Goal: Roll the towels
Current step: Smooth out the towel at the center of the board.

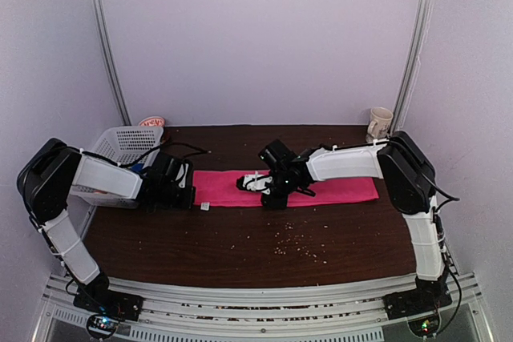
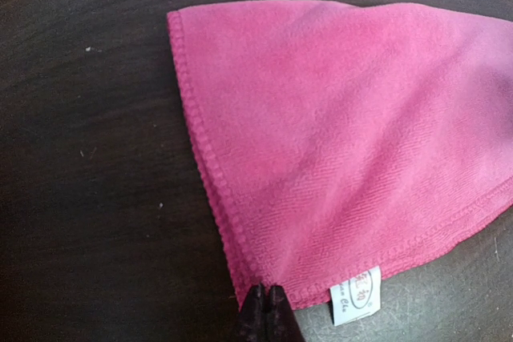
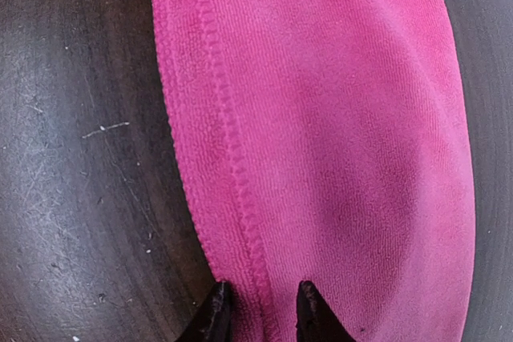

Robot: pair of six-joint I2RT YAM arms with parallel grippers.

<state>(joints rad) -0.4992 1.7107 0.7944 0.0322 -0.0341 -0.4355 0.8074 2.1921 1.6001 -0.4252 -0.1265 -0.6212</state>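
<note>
Your pink towel (image 1: 329, 188) lies flat as a long folded strip across the middle of the counter (image 1: 240, 238). It runs parallel to the near edge, with one short end toward the left edge. That layout suits a roll along its length, from one short end to the other.

Your left tool (image 2: 267, 316) is fully closed. Its tips meet right on the stitched border at the left-end corner, just beside the white label (image 2: 353, 292). You cannot tell from here whether cloth is actually caught between them. It reads as an anchor, there to stop that end sliding while the other arm works.

Your right tool (image 3: 260, 310) sits partway along the strip. Its jaws are a little apart and straddle the hem (image 3: 232, 158) of a long edge, with nothing clamped yet. That placement looks like the start of a pinch, so judge the task as barely begun: no turn of a roll shows anywhere.

The second towel is not in view. The white basket (image 1: 124, 143) at the far left corner is close to the towel's left end, and the mug (image 1: 380, 123) at the far right corner stands well apart from the work.
</note>
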